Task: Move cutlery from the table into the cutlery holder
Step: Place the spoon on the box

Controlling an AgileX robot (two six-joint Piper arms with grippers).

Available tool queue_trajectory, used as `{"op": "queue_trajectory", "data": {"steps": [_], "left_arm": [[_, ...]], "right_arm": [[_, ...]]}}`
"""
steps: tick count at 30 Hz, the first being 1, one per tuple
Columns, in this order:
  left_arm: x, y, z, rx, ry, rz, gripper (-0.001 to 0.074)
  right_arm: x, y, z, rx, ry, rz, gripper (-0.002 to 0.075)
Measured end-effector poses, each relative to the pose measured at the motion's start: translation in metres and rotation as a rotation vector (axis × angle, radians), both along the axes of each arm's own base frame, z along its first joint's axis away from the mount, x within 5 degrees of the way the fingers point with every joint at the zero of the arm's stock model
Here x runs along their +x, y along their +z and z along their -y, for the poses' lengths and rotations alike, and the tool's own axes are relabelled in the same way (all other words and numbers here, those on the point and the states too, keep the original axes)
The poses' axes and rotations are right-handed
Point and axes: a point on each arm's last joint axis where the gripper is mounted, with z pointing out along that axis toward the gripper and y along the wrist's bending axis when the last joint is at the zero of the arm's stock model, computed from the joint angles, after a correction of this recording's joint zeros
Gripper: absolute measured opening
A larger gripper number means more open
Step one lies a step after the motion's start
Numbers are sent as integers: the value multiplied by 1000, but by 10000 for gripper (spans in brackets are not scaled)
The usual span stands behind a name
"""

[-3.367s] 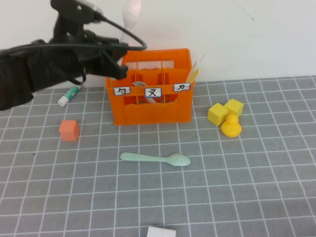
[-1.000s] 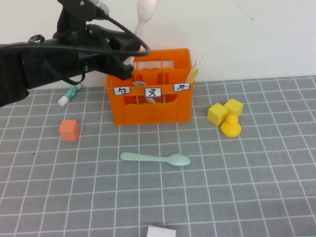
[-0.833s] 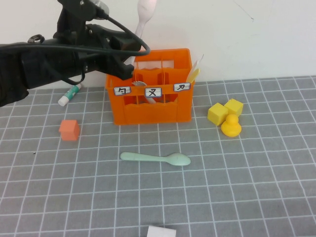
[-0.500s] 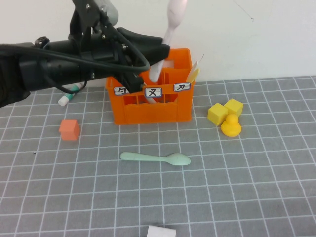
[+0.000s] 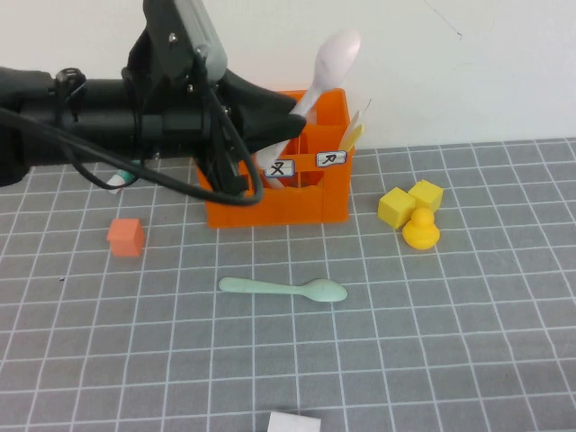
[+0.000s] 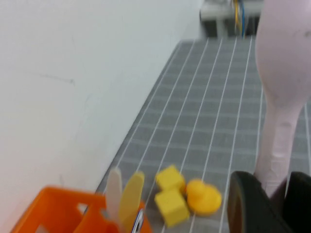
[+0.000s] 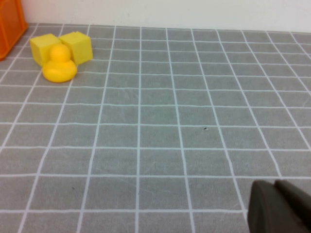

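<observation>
Overhead, smooth pink spoon (image 5: 326,70), bowl up, pinched in left gripper (image 5: 286,119) over glossy orange cutlery holder (image 5: 310,202); mint-green spoon (image 5: 283,289) flat on gridded table (image 5: 468,342). Left wrist: fingers (image 6: 250,201) clamping handle. Right wrist: right gripper (image 7: 277,206) low, closed, empty.

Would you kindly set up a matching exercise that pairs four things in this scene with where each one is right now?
Things:
1. pale pink spoon
2. mint-green spoon
3. yellow duck
4. small orange cube

Places:
A. lying flat on the table in front of the cutlery holder
B. to the left of the cutlery holder
C. held in the left gripper above the cutlery holder
D. beside two yellow blocks

Pairs: 1-C, 2-A, 3-D, 4-B

The right gripper is low over bare table.
</observation>
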Motion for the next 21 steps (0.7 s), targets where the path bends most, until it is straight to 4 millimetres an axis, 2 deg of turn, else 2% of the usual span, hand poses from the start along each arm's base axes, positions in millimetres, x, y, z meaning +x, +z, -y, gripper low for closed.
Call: {"op": "queue_trajectory", "data": {"steps": [5,8,16,21], "left_arm": [[-8,9,-8,99,58,36,121],[-15,21,-14,131,116,60,121],[-37,48,-29,128,277,22,121],[-53,57,-39,80,390,-45,121]], "right_arm": [[0,0,0,0,0,0,-3],[0,0,0,0,0,0,-3],[0,0,0,0,0,0,-3],[0,0,0,0,0,0,-3]]}}
